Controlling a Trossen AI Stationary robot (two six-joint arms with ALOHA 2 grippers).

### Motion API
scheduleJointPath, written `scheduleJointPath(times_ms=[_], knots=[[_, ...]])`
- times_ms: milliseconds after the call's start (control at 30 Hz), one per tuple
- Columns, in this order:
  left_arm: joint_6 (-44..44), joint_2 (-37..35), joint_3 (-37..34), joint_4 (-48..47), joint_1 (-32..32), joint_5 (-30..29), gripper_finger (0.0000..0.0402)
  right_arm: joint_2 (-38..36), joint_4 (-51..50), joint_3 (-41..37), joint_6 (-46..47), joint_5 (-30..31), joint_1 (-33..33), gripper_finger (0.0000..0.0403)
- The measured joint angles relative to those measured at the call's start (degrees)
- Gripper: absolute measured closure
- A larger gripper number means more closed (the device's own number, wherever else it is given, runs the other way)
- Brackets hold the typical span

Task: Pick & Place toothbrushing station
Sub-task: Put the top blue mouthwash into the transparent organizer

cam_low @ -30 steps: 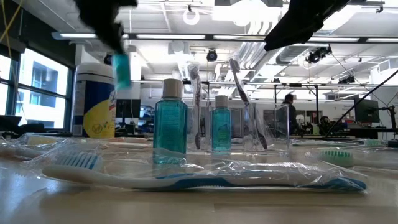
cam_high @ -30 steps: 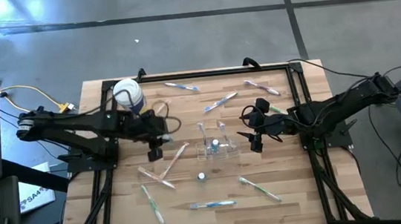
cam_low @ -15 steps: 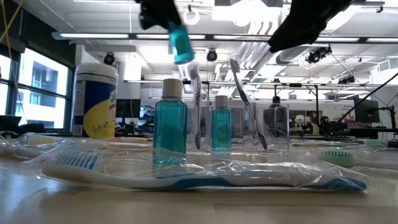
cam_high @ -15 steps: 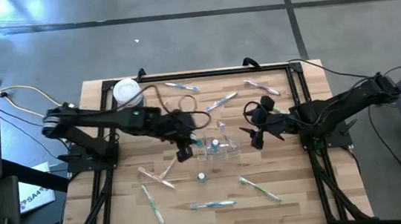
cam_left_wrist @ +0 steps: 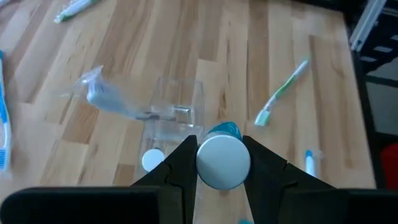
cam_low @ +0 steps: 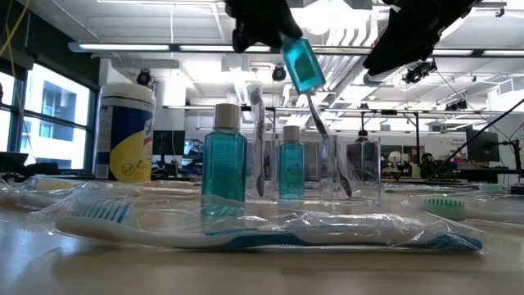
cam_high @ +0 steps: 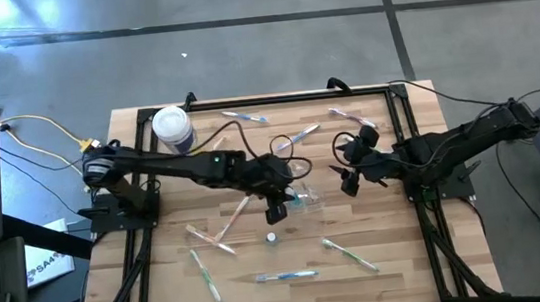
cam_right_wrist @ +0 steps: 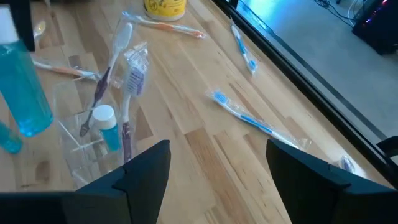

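left gripper [cam_high: 274, 211] stretched over clear cup [cam_high: 295, 201], clamping blue bottle [cam_low: 300, 64].

The left gripper [cam_low: 264, 23] is cut off by the low view's top edge (only its bottle [cam_low: 300, 64] hangs clear); the right gripper [cam_low: 417, 29] likewise.

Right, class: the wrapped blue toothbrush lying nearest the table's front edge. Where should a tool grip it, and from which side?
Grip the blue toothbrush at mid-handle, coming straight down from above. It lies flat, lengthwise along the front edge, so the fingers should probably close across its thin handle.
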Motion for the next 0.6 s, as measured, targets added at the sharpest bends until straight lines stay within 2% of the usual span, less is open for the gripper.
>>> scheduleJointPath(times_ms=[600], knots=[[0.58, 3.61, -0.07, -1.84, 1.31, -0.56, 0.0309, 0.00, -0.18, 0.00, 0.02, 0.17, 0.00, 0.0144]])
